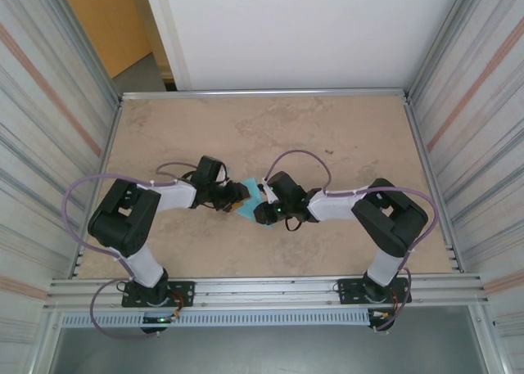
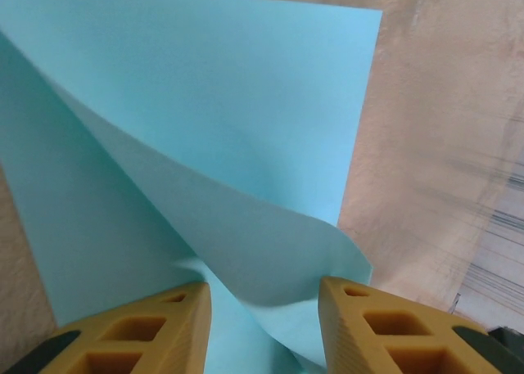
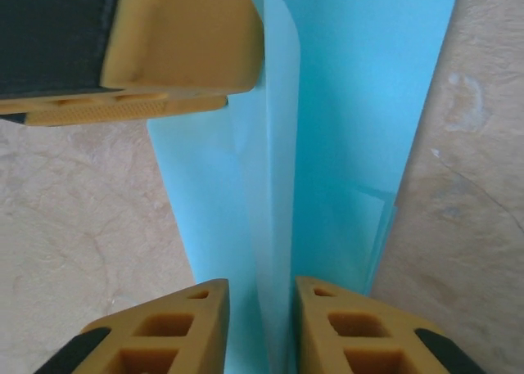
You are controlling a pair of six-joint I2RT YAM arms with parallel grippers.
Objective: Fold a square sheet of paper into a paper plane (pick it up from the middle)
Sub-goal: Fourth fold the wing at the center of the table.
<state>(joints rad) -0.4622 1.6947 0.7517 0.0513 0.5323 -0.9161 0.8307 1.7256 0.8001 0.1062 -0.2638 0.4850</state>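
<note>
The square sheet of paper (image 1: 247,211) is light blue and lies partly folded at the middle of the table, between both grippers. My left gripper (image 1: 237,196) reaches it from the left. In the left wrist view a raised, curling flap of the paper (image 2: 229,120) bows across the gap of the left gripper (image 2: 262,304), whose jaws stand apart. My right gripper (image 1: 262,206) comes in from the right. In the right wrist view an upright crease of the paper (image 3: 352,104) runs into the right gripper (image 3: 262,304), with a gap on its left side only. The left gripper's finger (image 3: 176,51) shows at that view's top left.
The beige marbled table (image 1: 327,137) is framed by metal rails (image 1: 262,93) at the back and sides. Corrugated walls (image 1: 475,104) stand close on both sides, a white panel (image 1: 311,30) behind. Open table surface lies beyond the grippers.
</note>
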